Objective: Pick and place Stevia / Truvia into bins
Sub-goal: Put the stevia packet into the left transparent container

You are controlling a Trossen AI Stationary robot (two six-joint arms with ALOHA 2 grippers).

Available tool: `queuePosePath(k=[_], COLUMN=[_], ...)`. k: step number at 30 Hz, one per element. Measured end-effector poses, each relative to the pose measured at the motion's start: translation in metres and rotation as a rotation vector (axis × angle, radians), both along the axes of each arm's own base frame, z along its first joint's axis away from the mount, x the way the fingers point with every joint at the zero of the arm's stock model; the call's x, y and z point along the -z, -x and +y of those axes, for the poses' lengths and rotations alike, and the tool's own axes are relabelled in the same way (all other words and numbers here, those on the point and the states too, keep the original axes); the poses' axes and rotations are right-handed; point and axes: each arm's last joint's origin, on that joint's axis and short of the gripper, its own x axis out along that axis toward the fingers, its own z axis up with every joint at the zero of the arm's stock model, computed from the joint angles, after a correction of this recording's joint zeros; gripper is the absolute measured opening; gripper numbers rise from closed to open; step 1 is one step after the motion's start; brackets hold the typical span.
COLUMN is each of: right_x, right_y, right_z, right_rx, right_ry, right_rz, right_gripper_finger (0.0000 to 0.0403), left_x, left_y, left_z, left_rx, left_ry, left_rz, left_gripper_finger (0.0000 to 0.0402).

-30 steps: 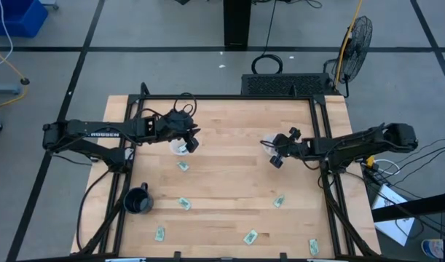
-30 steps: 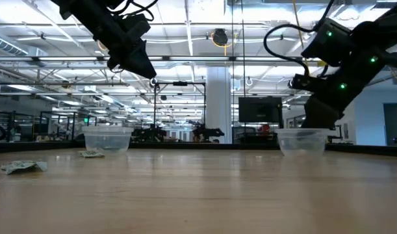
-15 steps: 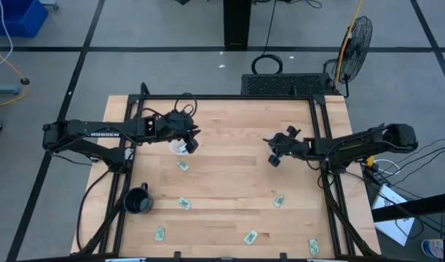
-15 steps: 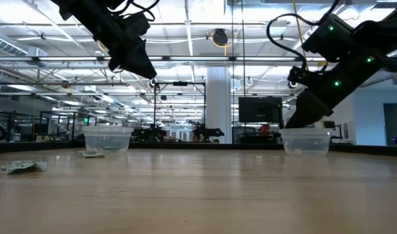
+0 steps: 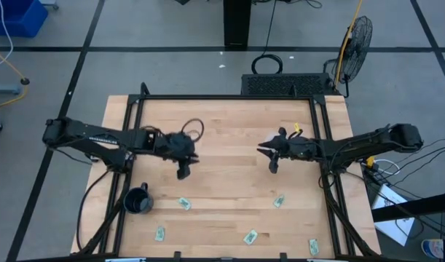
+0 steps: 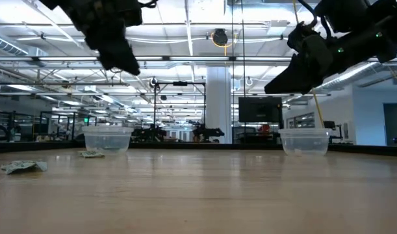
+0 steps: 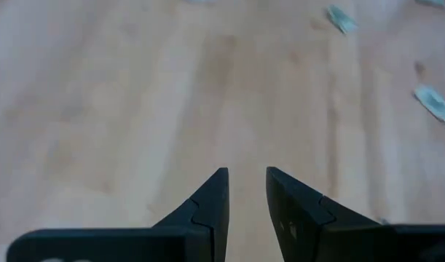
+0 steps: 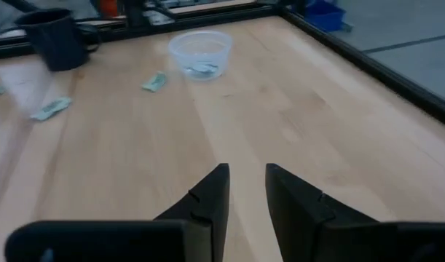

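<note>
Several pale green Stevia packets lie flat on the table, among them one (image 5: 184, 203) near the black mug, one (image 5: 279, 200) on the right and one (image 5: 250, 236) by the near edge. Two clear cups stand on the table, the left cup (image 6: 108, 138) and the right cup (image 6: 305, 141). The high view hides both under the arms. The left cup (image 8: 200, 52) holds a packet. My left gripper (image 5: 183, 172) (image 7: 246, 175) hangs narrowly open above bare wood, on the near side of the left cup. My right gripper (image 6: 271, 86) (image 8: 246, 171) hovers narrowly open, above and left of the right cup.
A black mug (image 5: 137, 201) stands near the table's left near corner. Two more packets lie on the table by the left cup (image 8: 155, 81) (image 8: 51, 108). A dark frame rail (image 5: 222, 97) runs round the table. Bare wood lies between the two arms.
My left gripper has swung from above the left cup toward the table's near edge. My right gripper has risen from over the right cup and tipped to point toward the table's left. It has opened and let a packet into the right cup.
</note>
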Motion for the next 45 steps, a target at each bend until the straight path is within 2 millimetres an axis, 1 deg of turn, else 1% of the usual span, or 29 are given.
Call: queuePosePath(k=[4,6,7,9,11,14,16,19,28,30,37,39,43,45], right_x=[0.000,0.000,0.000,0.000,0.000,0.000,-0.002,-0.004,-0.005,-0.005,-0.006,-0.007,-0.008,-0.008], right_y=[0.000,0.000,0.000,0.000,0.000,0.000,-0.001,-0.002,-0.002,-0.002,-0.002,-0.003,-0.003,-0.003], right_z=[0.002,0.002,0.002,0.002,0.002,0.002,0.002,0.002,0.002,0.002,0.001,0.001,0.001,0.001], right_rx=[-0.014,-0.014,-0.014,-0.014,-0.014,-0.014,-0.015,-0.014,-0.026,-0.026,-0.024,-0.024,-0.024,-0.024], right_ry=[-0.003,-0.003,-0.003,-0.003,-0.003,-0.003,-0.003,-0.003,0.027,0.027,0.027,0.027,0.027,0.028], right_rz=[0.001,0.001,0.001,0.001,-0.001,-0.005,-0.022,-0.041,-0.043,-0.045,-0.060,-0.067,-0.073,-0.078], right_gripper_finger=[0.0082,0.0082,0.0082,0.0082,0.0082,0.0082,0.0082,0.0080,0.0079,0.0079,0.0079,0.0079,0.0079,0.0078], left_x=[0.014,0.024,0.031,0.043,0.055,0.071,0.079,0.089,0.106,0.106,0.116,0.118,0.119,0.116], left_y=[0.001,-0.001,-0.001,-0.001,0.000,0.003,0.002,-0.002,-0.012,-0.013,-0.016,-0.018,-0.018,-0.018], left_z=[-0.022,-0.031,-0.034,-0.035,-0.032,-0.026,-0.025,-0.025,-0.027,-0.027,-0.025,-0.024,-0.025,-0.025], left_rx=[-0.042,-0.075,-0.085,-0.097,-0.154,-0.239,-0.240,-0.225,-0.215,-0.212,-0.208,-0.190,-0.159,-0.138], left_ry=[0.054,0.041,0.008,-0.077,-0.130,-0.119,-0.091,-0.077,-0.083,-0.074,-0.073,-0.063,-0.063,-0.069], left_rz=[0.113,0.162,0.204,0.285,0.372,0.512,0.572,0.609,0.614,0.609,0.644,0.648,0.649,0.640], left_gripper_finger=[0.0097,0.0097,0.0097,0.0097,0.0097,0.0097,0.0097,0.0097,0.0097,0.0097,0.0094,0.0079,0.0017,0.0010])
